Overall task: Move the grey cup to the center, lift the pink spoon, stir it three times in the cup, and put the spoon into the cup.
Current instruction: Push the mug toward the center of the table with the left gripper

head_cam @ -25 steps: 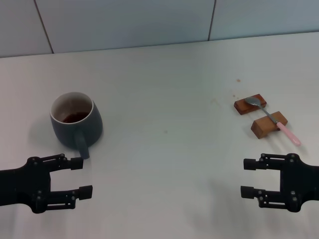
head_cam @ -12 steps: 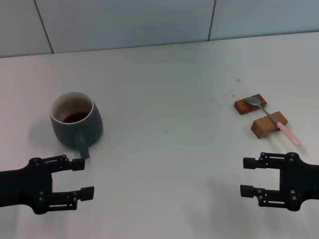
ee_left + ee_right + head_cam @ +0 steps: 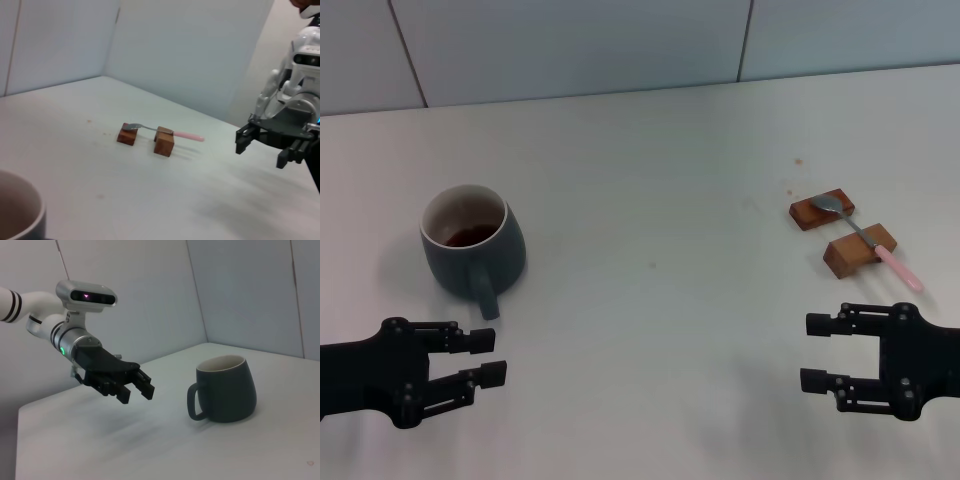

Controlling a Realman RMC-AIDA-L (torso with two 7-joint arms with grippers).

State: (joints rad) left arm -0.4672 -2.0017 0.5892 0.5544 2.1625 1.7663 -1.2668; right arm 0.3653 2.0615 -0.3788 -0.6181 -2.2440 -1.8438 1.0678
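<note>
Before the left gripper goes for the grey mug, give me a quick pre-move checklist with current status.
1. Left gripper open, empty: ok.
2. Rounded dark grey ceramic mug upright, handle facing the left gripper: ok.
3. Dark liquid in the mug; spill margin: cannot tell.
4. Table centre free for the mug: ok.
5. Pink-handled metal spoon resting across two brown wooden blocks: ok.
6. Right gripper open, short of the spoon: ok.

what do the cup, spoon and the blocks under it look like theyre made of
Cup: likely glazed ceramic, smooth dark grey outside, white inside.
Spoon: shiny silver bowl and neck look metal; the pale pink handle may be plastic or a coating.
Blocks: reddish-brown, square-cut, matte, probably wood.
</note>
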